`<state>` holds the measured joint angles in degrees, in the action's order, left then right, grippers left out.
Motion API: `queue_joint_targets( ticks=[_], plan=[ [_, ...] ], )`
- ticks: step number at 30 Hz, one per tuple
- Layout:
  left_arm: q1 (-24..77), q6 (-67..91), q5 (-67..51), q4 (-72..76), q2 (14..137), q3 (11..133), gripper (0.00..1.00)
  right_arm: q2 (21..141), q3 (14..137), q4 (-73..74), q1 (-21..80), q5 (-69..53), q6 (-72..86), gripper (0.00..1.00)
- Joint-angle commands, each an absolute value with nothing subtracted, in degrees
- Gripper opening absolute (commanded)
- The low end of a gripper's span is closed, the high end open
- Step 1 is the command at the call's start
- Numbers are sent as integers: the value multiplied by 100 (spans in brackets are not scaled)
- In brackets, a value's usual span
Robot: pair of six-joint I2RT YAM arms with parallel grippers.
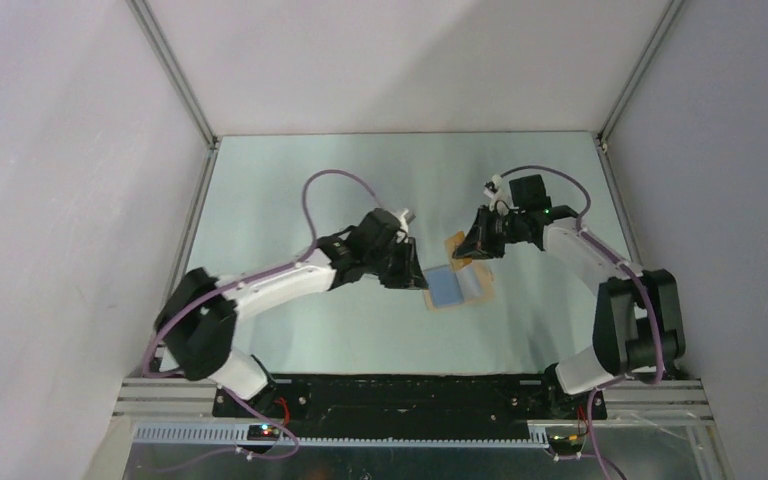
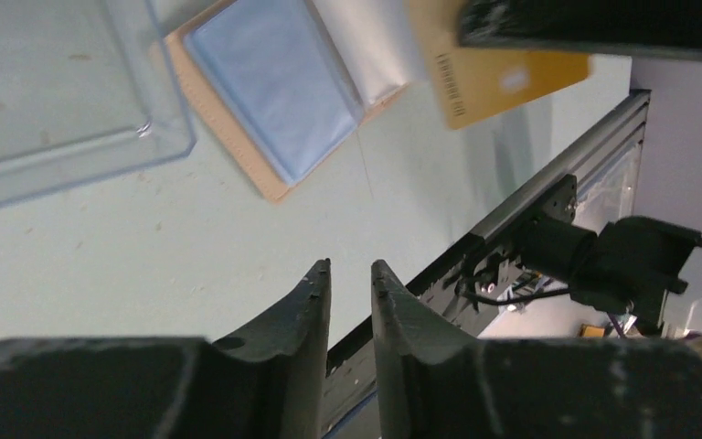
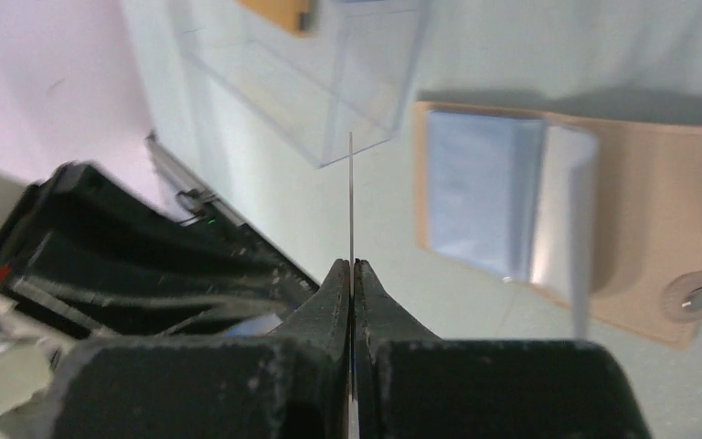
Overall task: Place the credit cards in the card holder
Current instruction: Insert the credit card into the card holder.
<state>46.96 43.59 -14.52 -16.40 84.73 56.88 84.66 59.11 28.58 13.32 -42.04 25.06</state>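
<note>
The card holder lies open on the table, tan outside with blue pockets and a snap tab. My right gripper is shut on one credit card, which shows edge-on as a thin line and as an orange face hovering just past the holder's far edge. Another orange credit card lies in a clear plastic box. My left gripper hangs over bare table just left of the holder; its jaws stand a narrow gap apart with nothing between them.
The clear plastic box sits right beside the card holder, its corner also showing in the right wrist view. The metal rail at the table's near edge runs past the arm bases. White walls enclose the table on three sides.
</note>
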Motion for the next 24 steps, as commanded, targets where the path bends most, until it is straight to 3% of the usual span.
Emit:
queue_joint_targets(
  ticks=[1, 5, 13, 24],
  plan=[
    [4888, 4449, -1270, -1340, 9210, 6422, 23, 8902, 5793, 2143, 1456, -3318, 2532, 0],
    [4960, 4477, -1129, -1352, 9911, 6971, 16, 9244, 5749, 1976, 1464, -2939, 2514, 0],
    [4953, 4707, -860, -1354, 10574, 7011, 13, 9616, 5737, 1957, 1465, -2444, 2390, 0],
    [4936, 4678, -757, -1388, 10968, 6789, 8, 9860, 5405, 1649, 1417, -2816, 2199, 0]
  ],
)
